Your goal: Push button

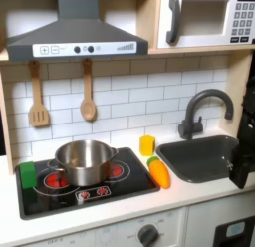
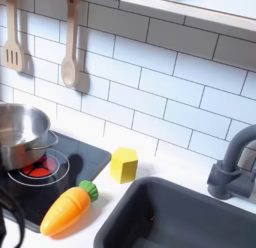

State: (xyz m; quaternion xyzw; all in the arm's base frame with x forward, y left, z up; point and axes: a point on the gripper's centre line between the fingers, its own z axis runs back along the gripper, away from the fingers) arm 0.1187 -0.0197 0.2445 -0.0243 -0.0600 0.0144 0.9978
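A toy kitchen set against a white tiled wall. On the bench (image 1: 214, 191) a black stove top (image 1: 40, 198) sits toward the first exterior view's left, with a steel pot (image 1: 84, 161) resting over its burners. Along the stove's front edge is a small group of red buttons (image 1: 91, 194) — judging by the task, these are what must be pressed, though knobs on the grey hood (image 1: 72, 37) above, a dial on the cabinet front below and the microwave (image 1: 204, 19) keypad are other candidates.

A toy carrot (image 1: 158, 171) lies just beside the stove's right edge in the first exterior view, and a small yellow block (image 2: 123, 164) stands behind it near the wall. A green piece (image 1: 27, 175) rests at the stove's left edge. To the right is a dark sink (image 1: 199, 156) with a grey faucet (image 1: 202, 110). A wooden spatula (image 1: 38, 95) and wooden spoon (image 1: 88, 92) hang on the wall.

A dark shape at the right edge of the first exterior view, beside the sink, may be part of the arm — too cut off to be sure. Whether the pincer is wide or narrow cannot be told.

Nothing touches any button. The press looks not yet done; the whole approach and push appear to remain.
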